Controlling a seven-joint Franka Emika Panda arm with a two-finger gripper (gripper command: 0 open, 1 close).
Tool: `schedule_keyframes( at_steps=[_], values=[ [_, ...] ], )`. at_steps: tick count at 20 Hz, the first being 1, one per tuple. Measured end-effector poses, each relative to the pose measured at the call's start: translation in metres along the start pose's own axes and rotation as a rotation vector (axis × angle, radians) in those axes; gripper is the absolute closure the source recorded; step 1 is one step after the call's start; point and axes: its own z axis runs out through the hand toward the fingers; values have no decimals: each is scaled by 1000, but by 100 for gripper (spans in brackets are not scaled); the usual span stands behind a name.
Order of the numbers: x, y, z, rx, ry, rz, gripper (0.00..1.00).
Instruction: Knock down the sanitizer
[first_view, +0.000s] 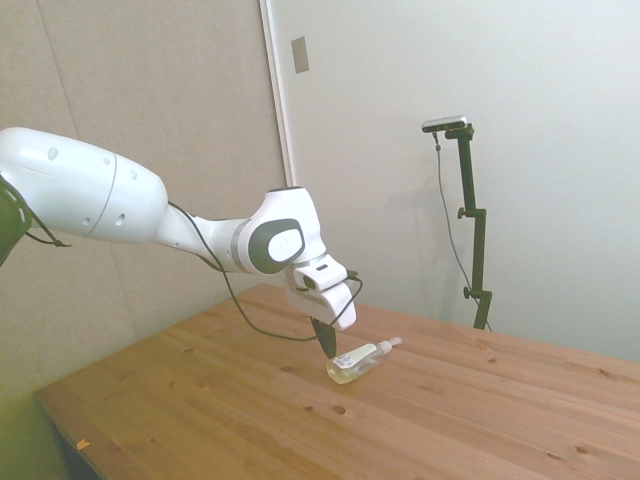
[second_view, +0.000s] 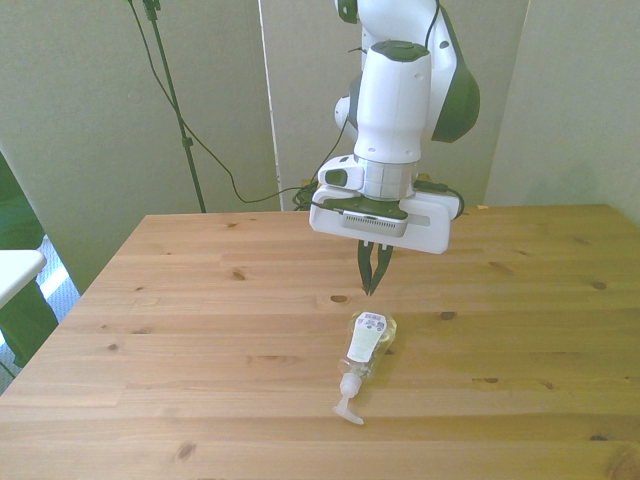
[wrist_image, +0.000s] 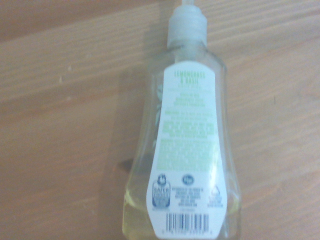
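Note:
The sanitizer (first_view: 358, 362) (second_view: 368, 343) lies flat on its side on the wooden table, a clear bottle with a white label facing up and yellowish liquid at its base. Its white nozzle cap (second_view: 349, 403) points toward the table's near edge in the front view. My gripper (second_view: 374, 282) (first_view: 327, 344) hangs just behind the bottle's base, a little above the tabletop, fingers shut and holding nothing. In the wrist view the bottle (wrist_image: 185, 150) fills the picture, label and barcode up.
The wooden table (second_view: 200, 330) stretches wide on all sides of the bottle. A cable loops from the arm down near the tabletop (first_view: 260, 325). Walls stand behind the table.

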Motion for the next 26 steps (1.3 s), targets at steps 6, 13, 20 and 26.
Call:
schedule_keyframes(
  at_steps=[6,13,20,26],
  values=[
    [23,-23,3,14,3,26,100],
    [34,-32,4,11,4,39,0],
    [18,-29,1,5,-7,21,0],
    [-7,-12,-6,-7,-31,-14,0]
  ],
)
